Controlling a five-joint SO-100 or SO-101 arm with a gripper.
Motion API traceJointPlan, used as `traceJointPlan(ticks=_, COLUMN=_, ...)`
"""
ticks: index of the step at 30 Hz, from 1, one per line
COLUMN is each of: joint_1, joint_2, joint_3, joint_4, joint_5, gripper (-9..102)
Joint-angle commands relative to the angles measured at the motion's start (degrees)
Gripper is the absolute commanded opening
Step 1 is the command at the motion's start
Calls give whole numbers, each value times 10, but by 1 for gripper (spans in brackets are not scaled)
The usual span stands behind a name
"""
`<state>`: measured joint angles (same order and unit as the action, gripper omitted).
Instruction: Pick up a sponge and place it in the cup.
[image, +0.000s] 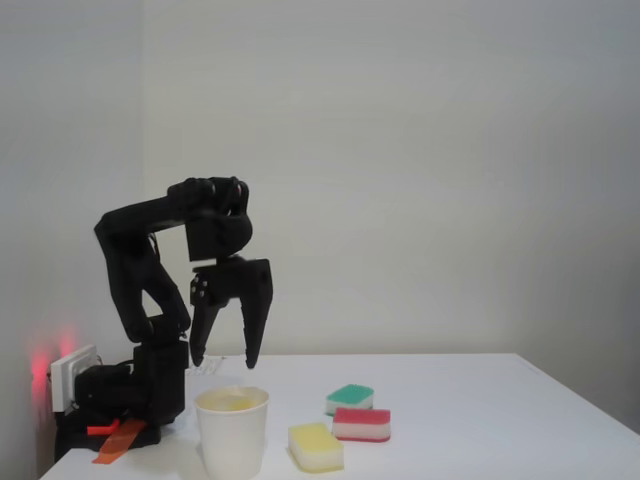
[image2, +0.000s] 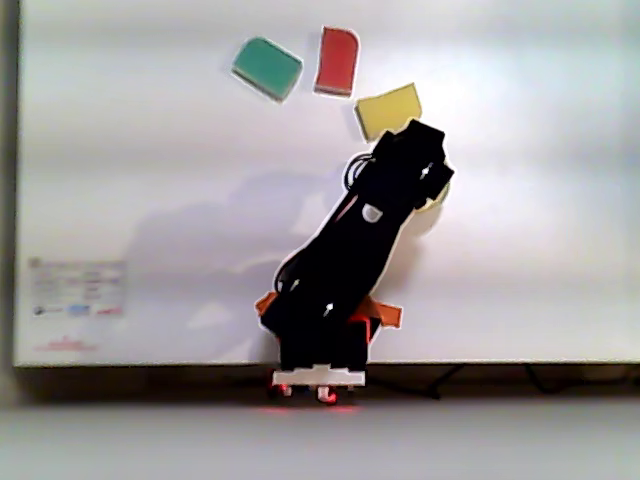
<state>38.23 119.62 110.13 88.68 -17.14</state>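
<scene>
Fixed view, yellow sponge (image: 232, 401) beside cup (image: 232, 440), gripper (image: 224, 362) spread above.

sponge (image: 315, 446): small, rectangular, pale yellow on top with a whitish lower layer; laid flat on the white table, just right of the cup in the fixed view; seen from above in the other view (image2: 388, 110) as a yellow block.
second yellow piece (image: 231, 401): a pale yellow shape is seen inside the cup mouth; its form cannot be told.
cup (image: 232, 434): plain white paper, tapered, rolled rim; stood upright, taller than the sponge beside it.
</scene>
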Motion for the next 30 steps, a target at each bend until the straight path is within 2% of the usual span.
traceJointPlan(ticks=1, joint_1=-19, joint_2=-7, joint_3=-74, joint_4=55, joint_5=16, gripper=29)
traceJointPlan(ticks=6, joint_1=-99, joint_2=-30, joint_3=-137, joint_4=95, joint_5=85, gripper=24)
traceJointPlan(ticks=9, joint_1=-156, joint_2=-32, joint_3=-142, joint_4=93, joint_5=116, gripper=12)
traceJointPlan(ticks=11, joint_1=-188, joint_2=-25, joint_3=-127, joint_4=79, joint_5=133, gripper=0)
traceJointPlan(ticks=21, joint_1=-319, joint_2=79, joint_3=111, joint_4=-108, joint_5=174, gripper=0)
traceJointPlan(ticks=30, joint_1=-366, joint_2=212, joint_3=316, joint_4=-203, joint_5=179, gripper=0)
